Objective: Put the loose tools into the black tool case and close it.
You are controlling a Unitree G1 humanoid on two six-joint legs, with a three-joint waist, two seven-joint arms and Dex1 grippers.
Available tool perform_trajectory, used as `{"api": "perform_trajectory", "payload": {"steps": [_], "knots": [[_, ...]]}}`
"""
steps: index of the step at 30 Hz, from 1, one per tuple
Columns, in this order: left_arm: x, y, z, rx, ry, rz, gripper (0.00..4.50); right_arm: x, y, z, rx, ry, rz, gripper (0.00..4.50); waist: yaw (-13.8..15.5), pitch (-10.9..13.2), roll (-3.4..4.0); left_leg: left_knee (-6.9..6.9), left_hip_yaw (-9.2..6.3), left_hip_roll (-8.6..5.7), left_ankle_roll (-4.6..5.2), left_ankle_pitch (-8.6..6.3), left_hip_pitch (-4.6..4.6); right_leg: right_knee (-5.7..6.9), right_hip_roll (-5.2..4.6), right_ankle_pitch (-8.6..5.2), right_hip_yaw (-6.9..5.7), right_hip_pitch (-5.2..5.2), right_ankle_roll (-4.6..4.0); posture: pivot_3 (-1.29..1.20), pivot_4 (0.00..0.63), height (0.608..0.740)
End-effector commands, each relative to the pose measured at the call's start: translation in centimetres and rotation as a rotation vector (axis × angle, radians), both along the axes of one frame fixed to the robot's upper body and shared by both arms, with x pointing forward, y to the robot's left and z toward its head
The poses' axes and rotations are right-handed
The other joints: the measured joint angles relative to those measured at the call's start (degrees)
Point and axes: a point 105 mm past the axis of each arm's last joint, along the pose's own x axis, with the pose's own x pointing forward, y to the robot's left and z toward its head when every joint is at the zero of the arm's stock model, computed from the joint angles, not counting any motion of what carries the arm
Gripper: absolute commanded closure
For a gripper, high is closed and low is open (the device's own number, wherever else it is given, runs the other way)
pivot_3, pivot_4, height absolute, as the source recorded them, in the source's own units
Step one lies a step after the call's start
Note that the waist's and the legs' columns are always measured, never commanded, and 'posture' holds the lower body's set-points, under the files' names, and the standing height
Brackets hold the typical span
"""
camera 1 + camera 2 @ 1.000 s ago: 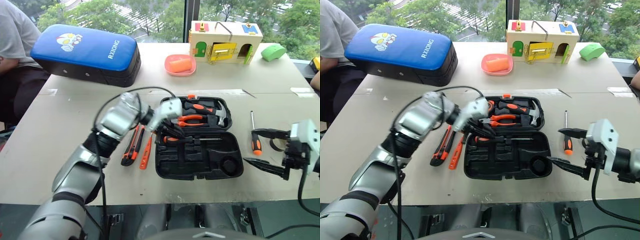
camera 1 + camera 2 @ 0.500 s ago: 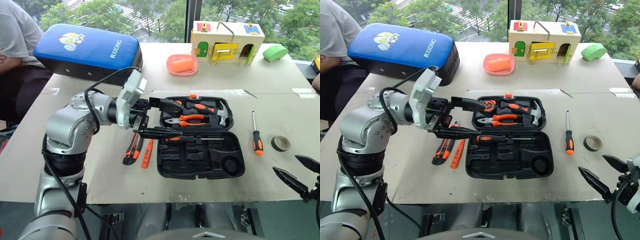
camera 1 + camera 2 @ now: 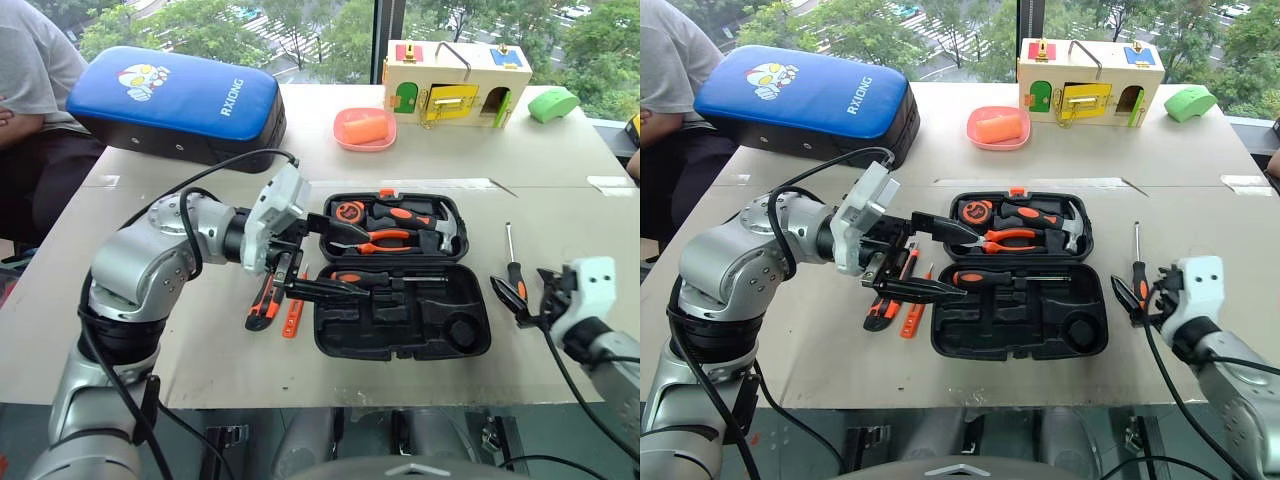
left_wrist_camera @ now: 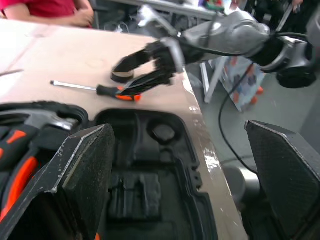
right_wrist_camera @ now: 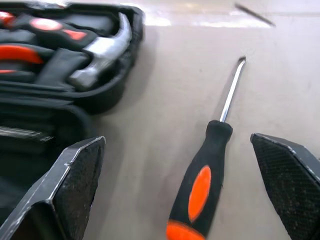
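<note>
Orange-and-black, one screwdriver (image 3: 385, 278) now lies in the long recess across the near half of the black tool case (image 3: 400, 318), and the left gripper (image 3: 318, 262) that was clamped low over that spot a second ago has let go and drawn back toward the case's left edge. Its fingers (image 3: 940, 222) are spread wide and hold nothing. I take that as one loose tool seated; the case is open, its lid half filled with the hammer (image 3: 440, 228), pliers (image 3: 375, 240) and tape measure (image 3: 347, 212).

On the other side, the right gripper (image 3: 522, 296), which hung off the tabletop's (image 3: 150, 300) near right corner half a second ago, has come in low beside the second screwdriver (image 5: 202, 175). That one lies on the tabletop just right of the case, handle toward the robot, shaft pointing away. The right wrist view shows its handle between the two fingers (image 5: 75, 180), which are parted with nothing gripped. This looks like the approach to the next pick.

Left arm: elbow out, forearm crossing in front of the body, fingers pointing right and slightly down over the case's left rim. Right arm: reaching forward, fingers aimed ahead and a little down.

Utility knife (image 3: 262, 300) and slim tester screwdriver (image 3: 293, 314) wait together on the tabletop just left of the case, under the left gripper. The tape roll (image 4: 119, 76) sits beyond the right gripper
</note>
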Motion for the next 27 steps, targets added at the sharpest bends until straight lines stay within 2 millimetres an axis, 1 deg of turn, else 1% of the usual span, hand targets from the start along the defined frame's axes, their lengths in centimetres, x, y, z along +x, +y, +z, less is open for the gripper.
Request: {"api": "perform_trajectory", "payload": {"steps": [1, 2, 3, 4, 5, 11, 17, 18, 20, 22, 23, 25, 27], "knots": [[-0.2, -0.1, 0.5, 0.013, -0.049, -0.013, 0.00, 0.5, 0.8, -1.0, -0.018, 0.009, -0.022, 1.26, -0.15, -0.01, 0.00, 0.00, 0.00, 0.00, 0.00, 0.00, 0.00, 0.00, 0.02, 0.00, 0.00, -0.01, 0.00, 0.00, 0.150, 0.735], [-0.1, -0.1, 0.6, 0.013, -0.050, -0.009, 0.00, 0.6, 0.4, -1.4, -0.024, 0.016, -0.061, 1.80, -0.19, -0.01, 0.00, -0.02, 0.02, 0.00, 0.00, 0.00, -0.01, 0.01, 0.03, 0.00, 0.04, -0.05, 0.00, 0.00, 0.150, 0.735], [0.0, 0.0, 0.6, 0.014, -0.051, -0.006, 0.00, 0.7, 0.0, -1.8, -0.026, 0.023, -0.102, 2.12, -0.24, -0.03, -0.03, -0.02, 0.03, 0.00, 0.00, 0.00, -0.01, 0.02, 0.04, 0.00, 0.05, -0.05, 0.00, 0.00, 0.150, 0.735], [0.0, 0.0, 0.7, 0.016, -0.052, -0.004, 0.00, 0.8, -0.4, -2.2, -0.023, 0.033, -0.137, 2.70, -0.25, -0.04, -0.04, 0.00, 0.03, 0.00, -0.01, 0.00, 0.00, 0.03, 0.06, 0.01, 0.06, -0.05, 0.01, 0.00, 0.150, 0.735], [0.0, 0.0, 0.7, 0.016, -0.052, -0.003, 0.00, 0.8, -0.6, -2.4, -0.037, 0.034, -0.152, 2.97, -0.36, -0.04, -0.04, 0.00, 0.03, 0.01, -0.01, 0.01, 0.01, 0.05, 0.06, 0.01, 0.06, -0.05, 0.01, 0.00, 0.150, 0.735], [0.1, 0.1, 0.9, 0.022, -0.053, -0.002, 0.00, 0.5, -0.3, -3.1, -0.059, 0.037, -0.134, 2.97, -0.64, -0.04, -0.04, -0.03, 0.06, 0.02, -0.02, 0.01, 0.04, 0.11, 0.14, 0.00, 0.12, -0.09, 0.00, 0.00, 0.150, 0.735], [0.3, 0.0, 0.8, 0.023, -0.056, 0.002, 0.00, 0.6, -0.3, -2.7, -0.075, 0.009, -0.131, 2.97, -0.73, -0.04, -0.03, -0.03, 0.06, 0.02, -0.02, 0.01, 0.04, 0.12, 0.18, 0.00, 0.12, -0.09, 0.00, 0.00, 0.150, 0.735], [0.4, 0.0, 0.7, 0.024, -0.056, 0.003, 0.00, 0.5, -0.4, -2.6, -0.078, 0.004, -0.130, 3.52, -0.74, -0.04, -0.03, -0.03, 0.06, 0.02, -0.02, 0.01, 0.04, 0.12, 0.17, 0.00, 0.12, -0.09, 0.00, 0.00, 0.150, 0.735], [0.5, 0.1, 0.6, 0.025, -0.054, 0.007, 0.00, 0.5, -0.5, -2.1, -0.101, -0.019, -0.115, 3.93, -0.72, -0.04, -0.03, -0.03, 0.05, 0.02, -0.02, 0.01, 0.04, 0.12, 0.17, 0.00, 0.11, -0.09, 0.00, 0.00, 0.150, 0.735], [0.6, 0.2, 0.4, 0.029, -0.050, 0.017, 0.00, 0.6, -0.4, -0.9, -0.119, -0.062, -0.081, 3.92, -0.74, -0.03, -0.03, -0.03, 0.06, 0.01, -0.02, 0.01, 0.04, 0.12, 0.18, 0.00, 0.11, -0.09, 0.00, 0.00, 0.150, 0.735], [0.7, 0.4, 0.3, 0.035, -0.046, 0.024, 0.00, 0.8, -0.3, 0.0, -0.121, -0.092, -0.059, 3.92, -0.77, -0.03, -0.02, -0.03, 0.07, 0.01, -0.02, 0.01, 0.03, 0.12, 0.22, 0.00, 0.12, -0.09, 0.01, 0.00, 0.150, 0.735], [0.8, 0.9, -0.2, 0.052, -0.029, 0.042, 0.00, 1.2, 0.6, 2.7, -0.157, -0.180, 0.087, 3.92, -0.99, 0.01, 0.05, -0.03, 0.08, 0.01, -0.02, 0.01, 0.03, 0.12, 0.24, 0.00, 0.14, -0.09, 0.01, 0.00, 0.150, 0.735], [0.6, 1.7, -0.9, 0.082, -0.014, 0.050, 0.00, 1.4, 2.4, 5.2, -0.194, -0.241, 0.309, 3.92, -1.46, 0.11, 0.21, 0.00, 0.17, -0.01, 0.00, 0.00, 0.03, 0.15, 0.27, 0.01, 0.23, -0.11, 0.02, 0.00, 0.150, 0.735]]}}
